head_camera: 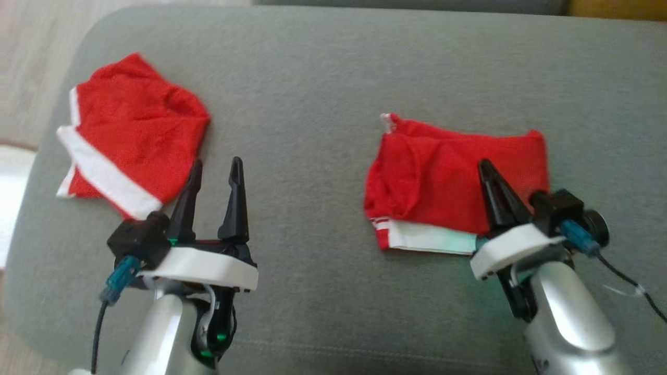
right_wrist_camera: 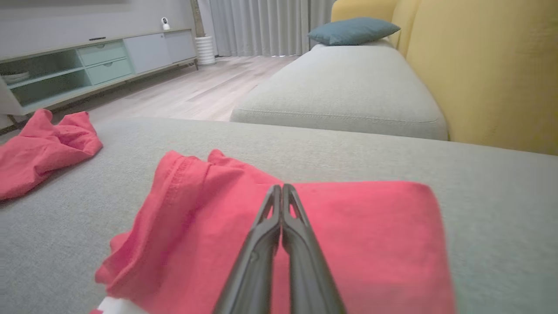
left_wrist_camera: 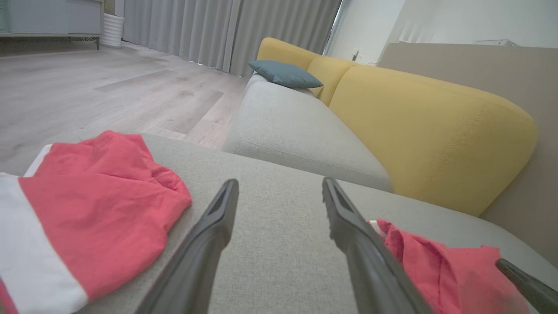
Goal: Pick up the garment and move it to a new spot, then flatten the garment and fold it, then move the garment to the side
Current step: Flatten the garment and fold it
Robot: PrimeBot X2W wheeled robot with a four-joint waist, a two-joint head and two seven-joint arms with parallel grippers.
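A folded red garment [head_camera: 443, 172] with a white striped hem lies on the right of the grey cushion [head_camera: 312, 78]. My right gripper [head_camera: 484, 164] is shut, its fingers pressed together with the tips over the cloth's near middle [right_wrist_camera: 370, 226]; nothing shows pinched between the fingers [right_wrist_camera: 282, 187]. A second red garment [head_camera: 130, 130] with a white band lies crumpled at the cushion's left. My left gripper [head_camera: 217, 162] stands open just right of that garment's near corner, over bare cushion, with nothing between its fingers [left_wrist_camera: 280, 183]. Both garments show in the left wrist view, the crumpled one [left_wrist_camera: 96, 200] and the folded one [left_wrist_camera: 436, 270].
Beyond the cushion stands a second grey seat [right_wrist_camera: 344, 87] with a blue pillow [right_wrist_camera: 353, 30] and yellow backrests [left_wrist_camera: 427, 131]. Wooden floor [left_wrist_camera: 109, 87] lies past the cushion's left edge, with a low cabinet [right_wrist_camera: 87, 61] behind it. Bare cushion separates the two garments.
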